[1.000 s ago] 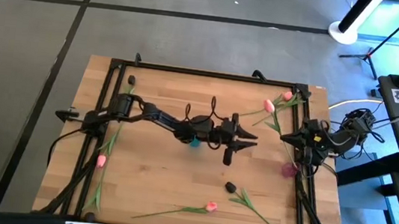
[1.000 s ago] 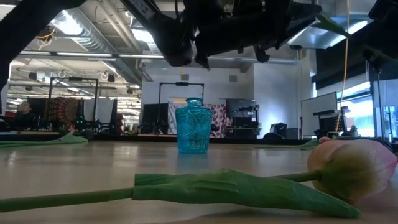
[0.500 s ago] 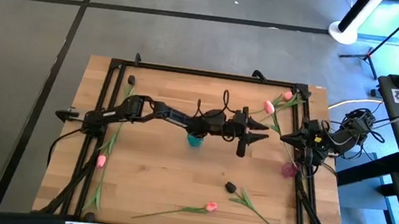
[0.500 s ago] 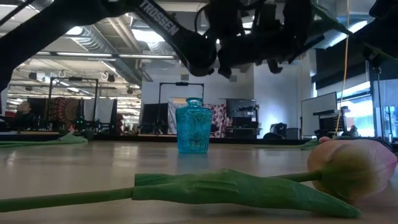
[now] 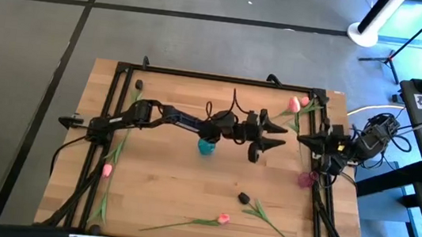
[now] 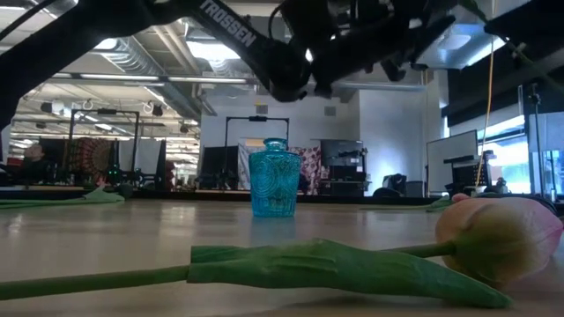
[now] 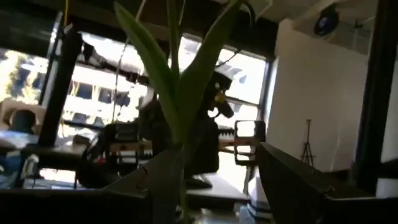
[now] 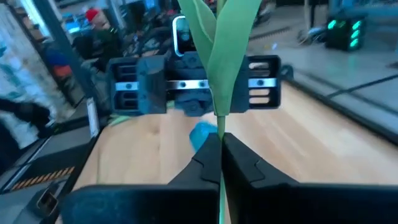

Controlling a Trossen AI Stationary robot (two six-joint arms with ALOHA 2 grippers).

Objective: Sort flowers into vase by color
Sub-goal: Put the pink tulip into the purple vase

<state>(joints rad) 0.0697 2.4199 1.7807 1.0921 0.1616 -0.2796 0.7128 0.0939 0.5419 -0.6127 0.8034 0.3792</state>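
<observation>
- My right pincer [image 8: 221,140] is pressed together on the green stem of a pink tulip [image 5: 295,104]. It holds the flower in the air well to the right of the blue vase [image 5: 206,147], head towards the far edge of the table.
- My left pincer [image 5: 281,137] hangs just right of the vase and faces the right one. Its fingers [image 7: 165,180] are spread, with the same stem just ahead of their tips, gripped by neither.
- I judge this to be a hand-over: the flower is in my right pincer alone.
- Next, the left must move in and close on the stem. Then the right must let go of the stem and back away.
</observation>
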